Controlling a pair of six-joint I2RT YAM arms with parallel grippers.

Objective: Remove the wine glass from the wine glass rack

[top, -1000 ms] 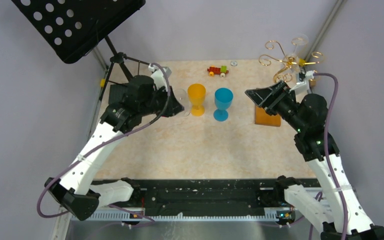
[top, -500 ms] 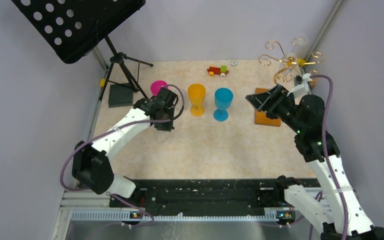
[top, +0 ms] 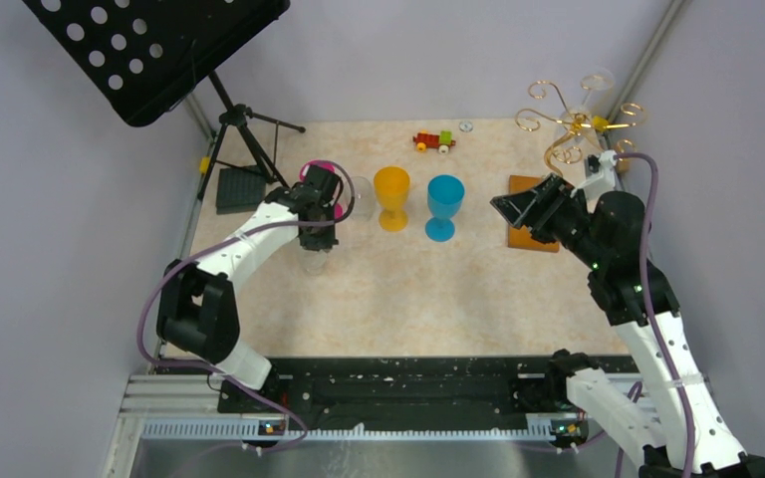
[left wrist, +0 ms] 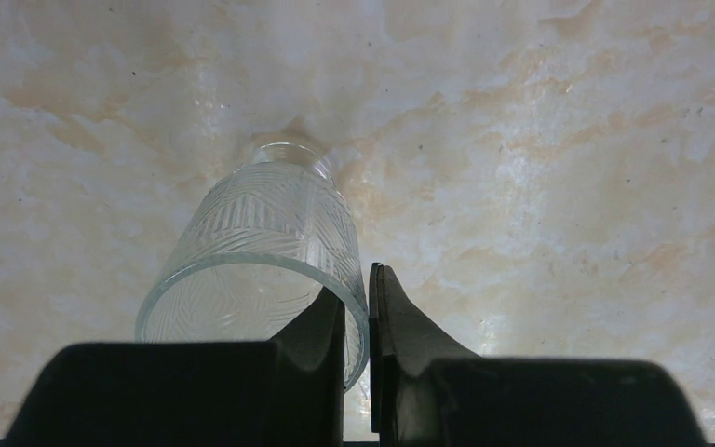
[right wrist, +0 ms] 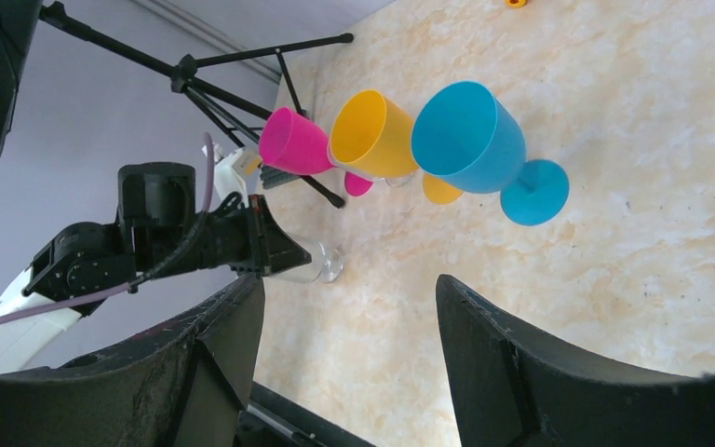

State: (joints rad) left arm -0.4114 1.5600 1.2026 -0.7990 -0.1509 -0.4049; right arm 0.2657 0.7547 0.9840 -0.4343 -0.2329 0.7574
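The gold wire rack (top: 570, 124) stands at the back right on its orange-brown wooden base (top: 530, 239). A clear wine glass (top: 583, 108) hangs upside down on it. My right gripper (top: 508, 214) is open and empty, just left of the base and nearer than the rack; in the right wrist view (right wrist: 349, 289) it faces the cups. My left gripper (top: 315, 244) is shut on the rim of a clear patterned glass (left wrist: 251, 251), one finger inside and one outside. The glass's foot is at the table left of centre (top: 314, 263).
Pink (top: 317, 174), yellow (top: 391, 194) and blue (top: 444, 204) goblets stand in a row mid-table, with another clear glass (top: 361, 191) between pink and yellow. A black music stand (top: 244, 129) is at the back left. A toy train (top: 433, 141) lies at the back.
My left arm has come down low over the table and drawn back nearer and to the left, its gripper now in front of the pink goblet with the clear glass. My right gripper has drifted slightly nearer.
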